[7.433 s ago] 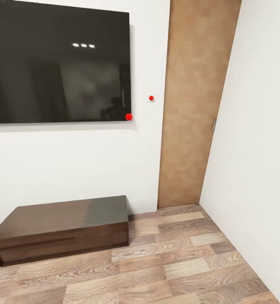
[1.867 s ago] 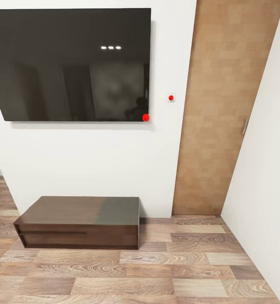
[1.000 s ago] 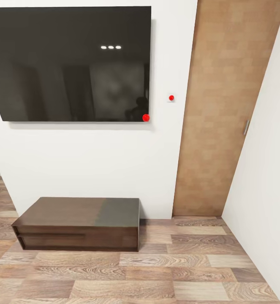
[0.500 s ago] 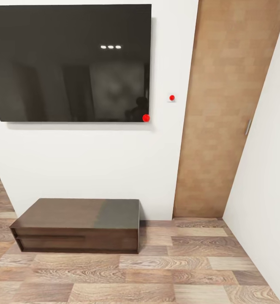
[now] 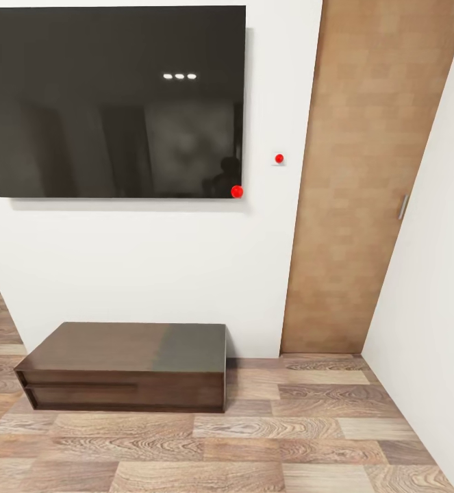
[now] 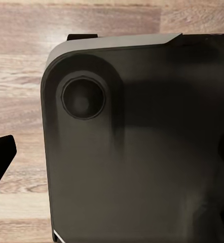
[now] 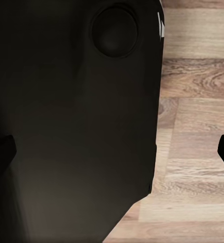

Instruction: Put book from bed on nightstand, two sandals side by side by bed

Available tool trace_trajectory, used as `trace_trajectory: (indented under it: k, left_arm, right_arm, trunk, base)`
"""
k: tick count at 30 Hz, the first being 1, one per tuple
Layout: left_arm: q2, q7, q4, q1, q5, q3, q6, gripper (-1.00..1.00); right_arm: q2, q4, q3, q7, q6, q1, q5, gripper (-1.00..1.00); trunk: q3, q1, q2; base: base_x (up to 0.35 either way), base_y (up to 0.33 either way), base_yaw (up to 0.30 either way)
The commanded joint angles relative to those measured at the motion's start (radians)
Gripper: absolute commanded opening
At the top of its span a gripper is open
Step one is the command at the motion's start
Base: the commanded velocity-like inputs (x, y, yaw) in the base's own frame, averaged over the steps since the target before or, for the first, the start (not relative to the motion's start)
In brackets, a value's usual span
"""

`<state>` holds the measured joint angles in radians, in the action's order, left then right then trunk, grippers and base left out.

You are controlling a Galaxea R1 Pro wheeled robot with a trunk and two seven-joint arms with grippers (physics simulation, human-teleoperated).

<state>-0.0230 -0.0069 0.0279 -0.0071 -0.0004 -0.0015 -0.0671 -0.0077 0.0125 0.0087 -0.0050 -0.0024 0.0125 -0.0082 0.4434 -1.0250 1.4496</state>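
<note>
While the base travels with both arms stowed, the head camera faces a white wall (image 5: pixel 137 267) of the bedroom, not the bed; book, sandals and nightstands are outside what these views cover, so their location cannot be stated, and a turn away from this wall is judged necessary to find them. On the wall hangs a large dark TV (image 5: pixel 114 103), flush and high, presumably for viewing from across the room. To its side stands a tall wood door (image 5: pixel 363 178), closed, with a small handle (image 5: pixel 402 207) at its edge near the side wall (image 5: pixel 439 287). Below the TV a long low cabinet (image 5: pixel 124 366) sits against the wall; it is not a nightstand. Plank floor (image 5: pixel 254 445) in front of the cabinet and door is open, giving room to pivot; the side wall limits swing on the right. Each wrist camera looks down past the robot's dark body (image 6: pixel 137 142) to floor; finger tips (image 6: pixel 0 157) appear at the frame edges, wide apart, so both grippers read as spread with nothing held. Smallest: a red-dotted switch (image 5: pixel 278 159) beside the door.
</note>
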Motion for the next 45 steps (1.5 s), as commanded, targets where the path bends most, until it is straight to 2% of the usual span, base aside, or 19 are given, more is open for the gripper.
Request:
trace_trajectory:
  k: [1, 19, 36, 45]
  left_arm:
    - [0.000, -0.001, -0.001, -0.001, 0.000, 0.000, -0.003, 1.00]
    - [0.000, -0.001, -0.001, 0.000, 0.000, 0.000, -0.003, 1.00]
    - [0.002, -0.001, 0.000, -0.001, -0.001, -0.001, -0.003, 1.00]
    - [0.005, -0.001, 0.003, -0.002, -0.001, -0.004, -0.002, 1.00]
  right_arm:
    - [0.000, 0.000, 0.001, -0.001, 0.000, 0.000, -0.001, 1.00]
    - [0.001, 0.000, 0.004, 0.005, 0.000, 0.000, -0.001, 1.00]
    - [-0.010, -0.011, -0.001, 0.002, -0.001, 0.000, -0.001, 1.00]
    - [0.002, -0.017, -0.002, 0.003, -0.001, 0.000, -0.006, 1.00]
  trunk:
    - [0.001, 0.000, 0.000]
    - [0.001, 0.000, 0.000]
    - [0.001, 0.000, 0.000]
    - [0.001, 0.000, 0.000]
  base:
    - [0.006, 0.000, 0.000]
    - [0.001, 0.000, 0.000]
    - [0.000, 0.000, 0.000]
    - [0.000, 0.000, 0.000]
